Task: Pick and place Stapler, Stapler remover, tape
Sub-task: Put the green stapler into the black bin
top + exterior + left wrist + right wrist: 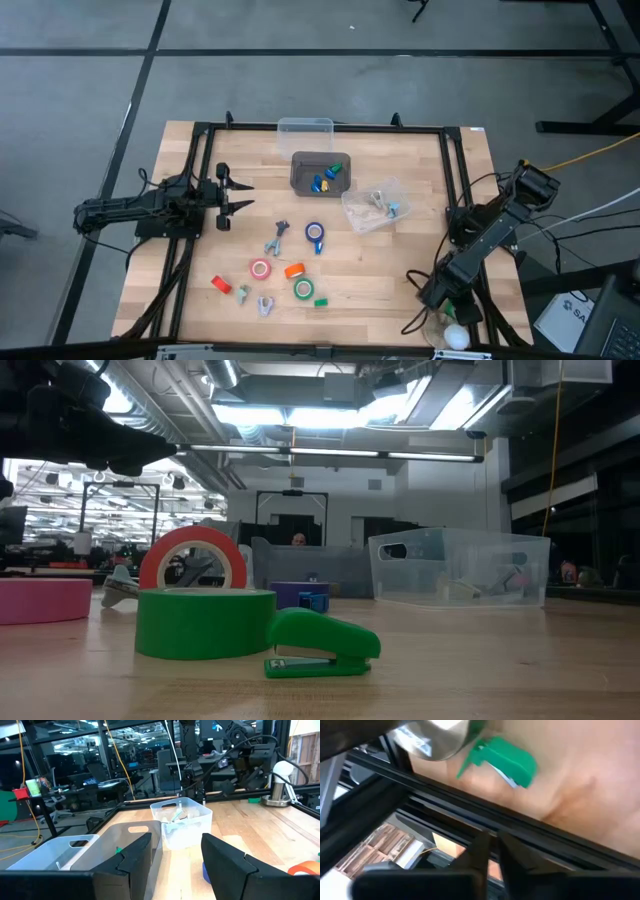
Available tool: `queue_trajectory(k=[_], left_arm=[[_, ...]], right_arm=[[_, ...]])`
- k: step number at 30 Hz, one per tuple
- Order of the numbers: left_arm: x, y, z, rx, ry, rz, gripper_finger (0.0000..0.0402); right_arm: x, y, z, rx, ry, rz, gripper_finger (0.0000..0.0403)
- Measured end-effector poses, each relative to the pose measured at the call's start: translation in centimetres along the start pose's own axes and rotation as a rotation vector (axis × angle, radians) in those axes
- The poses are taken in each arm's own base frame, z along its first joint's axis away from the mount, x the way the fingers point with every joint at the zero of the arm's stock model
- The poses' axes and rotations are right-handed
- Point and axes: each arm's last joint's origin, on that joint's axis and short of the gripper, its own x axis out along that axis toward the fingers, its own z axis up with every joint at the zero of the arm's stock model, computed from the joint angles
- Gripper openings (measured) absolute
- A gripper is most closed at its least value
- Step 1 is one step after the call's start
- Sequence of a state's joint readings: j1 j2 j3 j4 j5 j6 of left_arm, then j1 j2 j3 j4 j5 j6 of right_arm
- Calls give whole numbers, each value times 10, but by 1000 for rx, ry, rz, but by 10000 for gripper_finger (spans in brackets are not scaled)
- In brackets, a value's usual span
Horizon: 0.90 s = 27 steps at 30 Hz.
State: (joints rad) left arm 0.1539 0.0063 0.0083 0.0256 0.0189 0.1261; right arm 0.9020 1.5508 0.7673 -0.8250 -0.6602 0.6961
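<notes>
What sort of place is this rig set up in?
Most likely a robotics lab or open workshop. The wooden table stands on a grey concrete floor, the low view shows exposed ceiling ducts with strip lights, and other workstations with monitors fill the background.

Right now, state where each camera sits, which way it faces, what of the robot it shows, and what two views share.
High view: overhead, straight down on the table; shows left gripper, open, and the right arm.
Low view: tabletop height, facing the room; green stapler nearest, an arm overhead.
Left wrist view: looks across the table past its own fingers at the clear bin.
Right wrist view: own right gripper over the table's frame.
Shared: high and low views show the green tape.
</notes>
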Motion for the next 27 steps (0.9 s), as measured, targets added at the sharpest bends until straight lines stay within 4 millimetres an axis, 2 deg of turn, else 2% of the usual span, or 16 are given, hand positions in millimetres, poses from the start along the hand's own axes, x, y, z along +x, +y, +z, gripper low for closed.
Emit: queue_trajectory(k=[2, 8, 14, 21, 27], left_arm=[[0, 0, 0, 0, 0, 0, 169], [0, 0, 0, 0, 0, 0, 169], [0, 0, 0, 0, 0, 0, 169], [0, 0, 0, 0, 0, 0, 169], [0, 0, 0, 0, 0, 0, 169]], right_arm=[[2, 2, 2, -14, -6, 6, 10], [9, 1, 4, 19, -28, 0, 18], [12, -8, 4, 89, -72, -69, 5], [20, -8, 10, 157, -92, 68, 10], [31, -17, 11, 208, -70, 165, 7]])
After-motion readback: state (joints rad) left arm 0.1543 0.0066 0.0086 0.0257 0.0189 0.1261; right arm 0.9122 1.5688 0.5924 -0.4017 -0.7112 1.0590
